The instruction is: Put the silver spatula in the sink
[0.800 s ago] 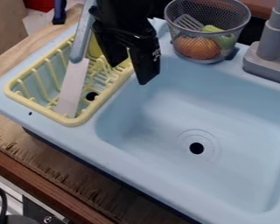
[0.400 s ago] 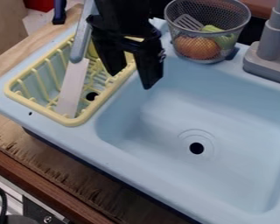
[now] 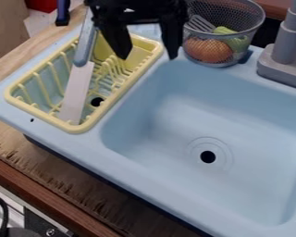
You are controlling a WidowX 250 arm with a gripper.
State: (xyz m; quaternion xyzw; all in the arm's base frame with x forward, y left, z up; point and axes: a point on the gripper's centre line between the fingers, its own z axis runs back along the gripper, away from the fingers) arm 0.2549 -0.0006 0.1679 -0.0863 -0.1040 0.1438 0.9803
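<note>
The black gripper [image 3: 147,53] hangs at the top, left of centre, over the back end of the yellow rack and the sink's back left corner. Its two fingers are spread with nothing between them. A slotted silver spatula [image 3: 201,23] leans in the wire mesh basket [image 3: 228,10], just right of the gripper, its slotted head seen through the mesh. The light blue sink [image 3: 181,106] has a bare basin with a dark drain hole.
A yellow dish rack [image 3: 83,128] left of the basin holds a knife [image 3: 79,88] with a grey handle. Orange and green toy food [image 3: 209,50] lies in the mesh basket. A grey faucet [image 3: 285,55] stands at the right edge.
The gripper has moved up in the view, toward the back, and its fingers now stand wider apart. More of the rack's back end shows.
</note>
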